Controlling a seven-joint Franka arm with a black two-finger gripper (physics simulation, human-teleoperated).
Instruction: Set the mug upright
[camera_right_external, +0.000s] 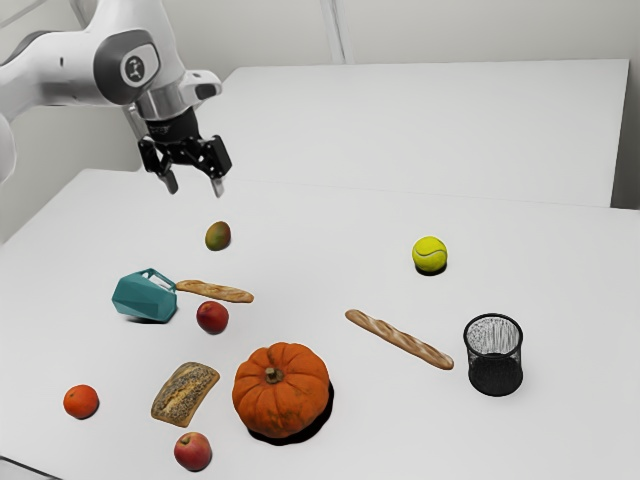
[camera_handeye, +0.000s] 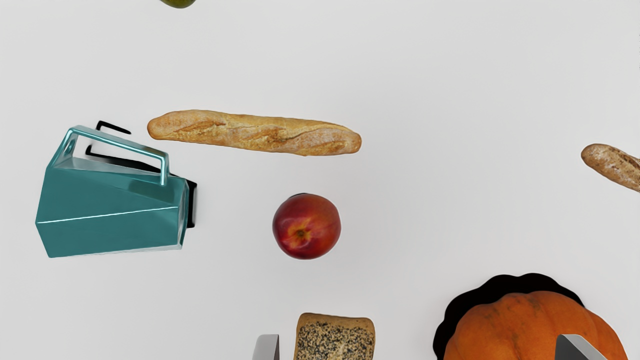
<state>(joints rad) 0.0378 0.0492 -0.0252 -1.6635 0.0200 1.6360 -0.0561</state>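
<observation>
I see the faceted teal mug (camera_right_external: 145, 298) lying on its side on the white table (camera_right_external: 330, 230), at the exterior view's left. Just beside it is a slim golden baguette (camera_right_external: 214, 291); near it, a round red nectarine (camera_right_external: 212, 317). Nearer the exterior camera sits a ribbed orange pumpkin (camera_right_external: 283, 392). My black two-finger gripper (camera_right_external: 195, 188) hangs at the exterior view's far left, spread wide above the table.
</observation>
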